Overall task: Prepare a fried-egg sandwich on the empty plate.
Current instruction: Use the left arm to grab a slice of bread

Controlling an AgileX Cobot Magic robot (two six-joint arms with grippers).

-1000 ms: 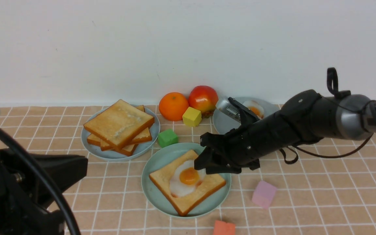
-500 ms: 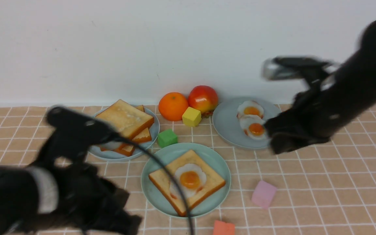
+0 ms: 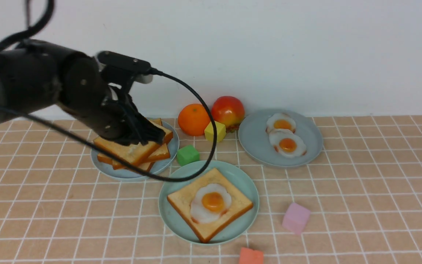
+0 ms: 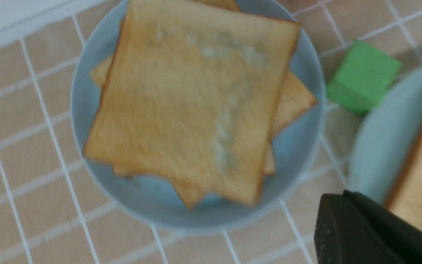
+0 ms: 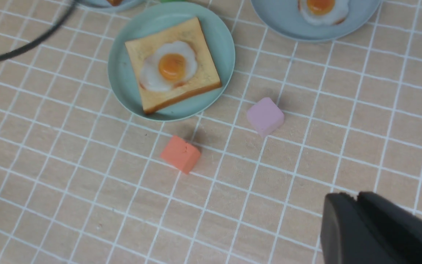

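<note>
Shows egg-topped toast point(image 3: 210, 203) on the mint-green plate point(image 3: 243, 183), top slice lacking. Hovers left hand point(image 3: 150, 138), pressed together, over toast pile point(image 4: 192, 99); must spread to pinch one. Right hand point(image 5: 346, 205) is nearly shut, raised over the table.

A green cube point(image 3: 188, 154) and cable point(image 3: 215, 134) crowd the mint plate point(image 3: 176, 225).

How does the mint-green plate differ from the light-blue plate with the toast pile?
The mint-green plate holds one toast slice topped with a fried egg; the light-blue plate holds a pile of plain slices. The mint-green plate lies nearer the robot; the light-blue plate lies farther back, to the left. Both are round, with shallow rims.
</note>
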